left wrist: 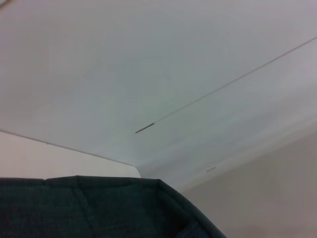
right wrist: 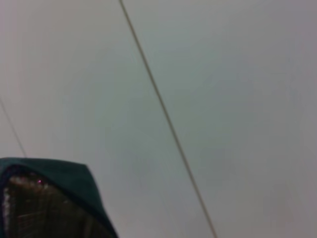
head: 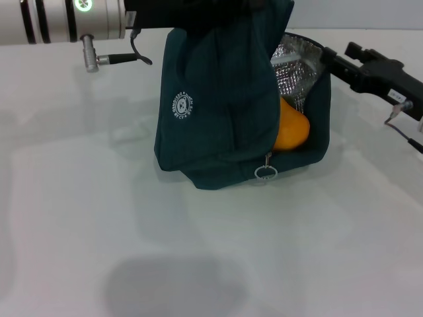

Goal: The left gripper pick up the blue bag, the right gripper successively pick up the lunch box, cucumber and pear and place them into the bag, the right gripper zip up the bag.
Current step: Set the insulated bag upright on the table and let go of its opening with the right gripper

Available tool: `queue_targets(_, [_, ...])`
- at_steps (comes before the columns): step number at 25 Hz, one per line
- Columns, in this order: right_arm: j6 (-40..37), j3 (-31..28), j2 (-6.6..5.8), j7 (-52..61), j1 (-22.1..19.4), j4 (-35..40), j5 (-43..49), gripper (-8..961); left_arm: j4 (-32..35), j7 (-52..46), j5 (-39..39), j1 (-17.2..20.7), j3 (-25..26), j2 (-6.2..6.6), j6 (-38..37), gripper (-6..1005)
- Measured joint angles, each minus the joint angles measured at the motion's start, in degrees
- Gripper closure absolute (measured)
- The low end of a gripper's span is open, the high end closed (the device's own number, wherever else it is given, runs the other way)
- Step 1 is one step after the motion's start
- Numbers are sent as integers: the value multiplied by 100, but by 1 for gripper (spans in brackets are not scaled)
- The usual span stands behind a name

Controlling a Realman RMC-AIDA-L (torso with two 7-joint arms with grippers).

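a dark teal-blue bag [head: 218,99] stands on a white bench [head: 211,251], its top held up toward the left arm [head: 66,20], which reaches in along the upper edge of the head view. the left gripper itself is hidden behind the bag's top, so whether its fingers are clenched or released cannot be told. the bag has a small white round logo [head: 181,105] on its front and a metal ring pull [head: 266,173] hanging at the lower end of the zipper. the right side of the bag gapes open, showing silver foil lining [head: 294,66] and a yellow-orange pear [head: 292,129] resting inside, low down. the right gripper [head: 340,63] sits at the bag's open upper right edge, just beside the lining; the state of its fingers cannot be told. both wrist views show only a corner of the bag against a pale surface
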State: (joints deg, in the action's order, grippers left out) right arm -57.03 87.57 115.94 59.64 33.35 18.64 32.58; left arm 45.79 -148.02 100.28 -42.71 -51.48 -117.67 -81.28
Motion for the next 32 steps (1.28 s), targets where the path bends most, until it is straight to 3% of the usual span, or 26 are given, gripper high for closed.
queue_targets(21, [1147,628,25,446,537,58,-76,323,0,8,0,-4,-10,-36,-34,930])
queue_targets(32, [1243,691,-10,657,569,37,-23,546,0,10,1,-7,10,-1,-64,930])
